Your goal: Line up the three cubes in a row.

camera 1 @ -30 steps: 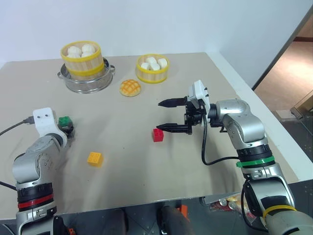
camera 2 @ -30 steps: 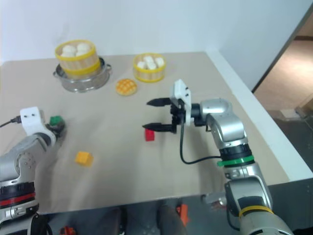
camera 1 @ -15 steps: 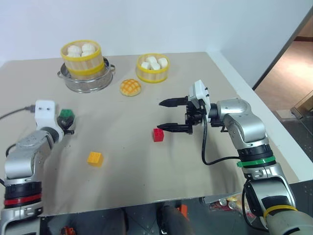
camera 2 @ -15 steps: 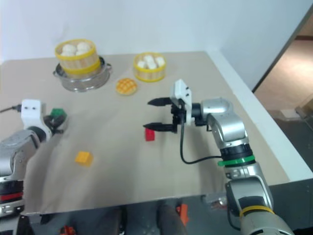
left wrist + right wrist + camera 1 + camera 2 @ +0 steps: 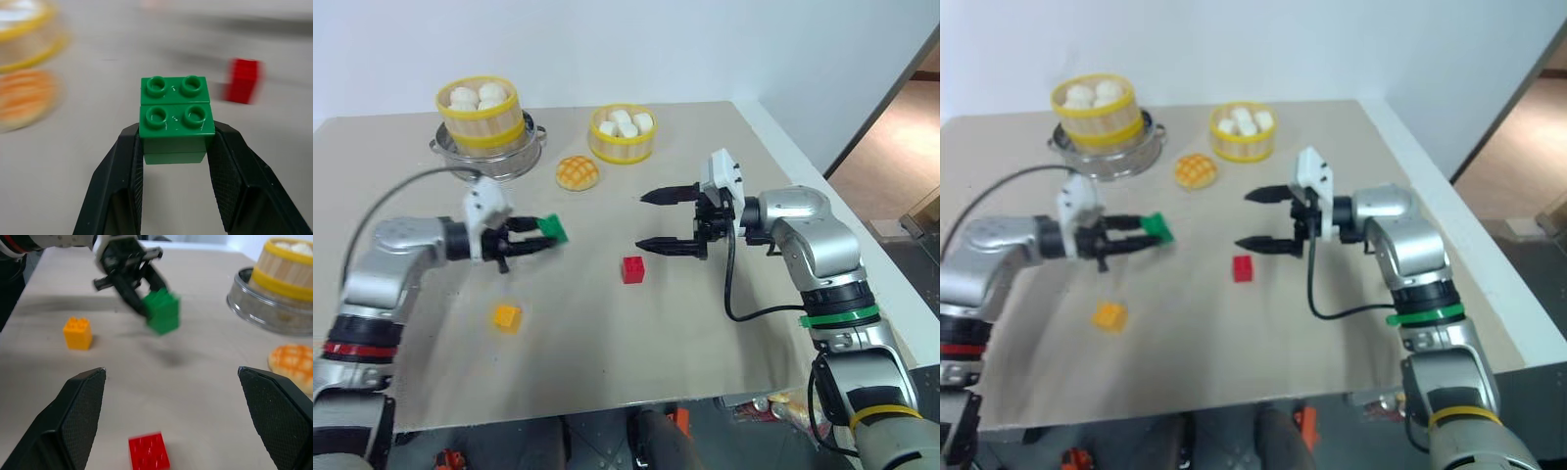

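We saw the left gripper (image 5: 540,238) clamped on the green cube (image 5: 552,228), carrying it clear of the desk (image 5: 607,343). In the left wrist view the two black fingers (image 5: 126,176) pressed the cube's opposite sides, with its four studs facing the camera. The right gripper (image 5: 668,220) hung above the desk with its jaws spread wide and nothing between them, pointing toward the robot's left.

The red cube (image 5: 632,269) lay on the desk just below and beside the right gripper's lower fingertip, apart from it. The orange-yellow cube (image 5: 506,316) lay on the desk well to the robot's left of the red one, nearer the front edge, below the held green cube.

From the head camera we could take in the far side of the desk: a steamer basket (image 5: 480,112) on a metal pot (image 5: 499,157), a second smaller steamer basket (image 5: 622,134), and a pineapple bun (image 5: 578,173) between them. The right wrist view showed all three cubes at once, the red cube (image 5: 148,452) lying between its own spread fingers.
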Controlling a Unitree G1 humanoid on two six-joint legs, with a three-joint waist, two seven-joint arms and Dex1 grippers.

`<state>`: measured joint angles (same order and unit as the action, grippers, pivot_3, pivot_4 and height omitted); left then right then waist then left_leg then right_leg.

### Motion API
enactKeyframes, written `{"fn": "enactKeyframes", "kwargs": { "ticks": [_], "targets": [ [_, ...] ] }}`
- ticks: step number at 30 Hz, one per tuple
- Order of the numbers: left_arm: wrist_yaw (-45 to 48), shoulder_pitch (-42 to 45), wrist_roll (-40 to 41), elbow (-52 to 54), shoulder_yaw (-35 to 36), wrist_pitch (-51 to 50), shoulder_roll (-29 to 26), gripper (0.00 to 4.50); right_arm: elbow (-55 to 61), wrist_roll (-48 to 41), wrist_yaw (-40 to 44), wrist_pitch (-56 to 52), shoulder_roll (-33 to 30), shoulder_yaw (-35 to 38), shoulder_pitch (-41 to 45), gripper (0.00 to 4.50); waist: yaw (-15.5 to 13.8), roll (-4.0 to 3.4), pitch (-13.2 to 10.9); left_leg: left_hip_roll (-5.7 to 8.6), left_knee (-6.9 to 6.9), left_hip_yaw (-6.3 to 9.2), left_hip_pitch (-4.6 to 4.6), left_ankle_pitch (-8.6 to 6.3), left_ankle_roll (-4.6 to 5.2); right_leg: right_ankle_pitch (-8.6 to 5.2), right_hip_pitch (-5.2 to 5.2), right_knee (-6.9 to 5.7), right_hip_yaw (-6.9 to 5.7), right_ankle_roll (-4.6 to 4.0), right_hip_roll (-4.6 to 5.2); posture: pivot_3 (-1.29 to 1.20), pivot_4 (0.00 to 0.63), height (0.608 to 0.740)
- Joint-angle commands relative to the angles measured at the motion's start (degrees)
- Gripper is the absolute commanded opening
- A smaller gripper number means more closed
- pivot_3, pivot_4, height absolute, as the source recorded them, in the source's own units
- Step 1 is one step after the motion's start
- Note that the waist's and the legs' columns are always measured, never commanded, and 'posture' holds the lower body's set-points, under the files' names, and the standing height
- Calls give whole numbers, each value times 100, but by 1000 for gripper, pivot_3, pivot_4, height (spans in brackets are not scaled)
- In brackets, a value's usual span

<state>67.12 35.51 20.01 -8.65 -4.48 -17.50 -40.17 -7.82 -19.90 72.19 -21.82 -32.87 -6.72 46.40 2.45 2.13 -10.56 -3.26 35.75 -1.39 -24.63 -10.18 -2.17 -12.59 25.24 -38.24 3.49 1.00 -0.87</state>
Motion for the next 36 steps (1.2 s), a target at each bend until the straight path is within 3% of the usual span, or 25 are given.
{"fn": "enactKeyframes", "kwargs": {
  "ticks": [1, 15, 36],
  "targets": [
    [181, 276, -86, -113, -97, 83, 89, 1289, 248, -42, -67, 32, -113, 159, -9, 4500, 11, 0, 0, 0, 3, 0, -1, 0, 0, 1, 0, -1, 1, 1, 0, 0, 150, 740],
    [389, 404, -641, -298, -855, -114, 528, 1289, 659, -170, -349, -167, -367, 298, -335, 4500, 25, -1, 0, -2, 23, -2, -2, 0, 2, 7, 0, -9, 10, 9, -4, 0, 150, 740],
    [446, 132, -1029, -240, -995, 90, 479, 1289, 744, -555, -301, -404, -404, 374, -388, 4500, 24, -2, 0, -2, 54, -1, 0, -1, 2, 7, -1, -39, 11, 9, -5, 0, 150, 740]
  ]
}}
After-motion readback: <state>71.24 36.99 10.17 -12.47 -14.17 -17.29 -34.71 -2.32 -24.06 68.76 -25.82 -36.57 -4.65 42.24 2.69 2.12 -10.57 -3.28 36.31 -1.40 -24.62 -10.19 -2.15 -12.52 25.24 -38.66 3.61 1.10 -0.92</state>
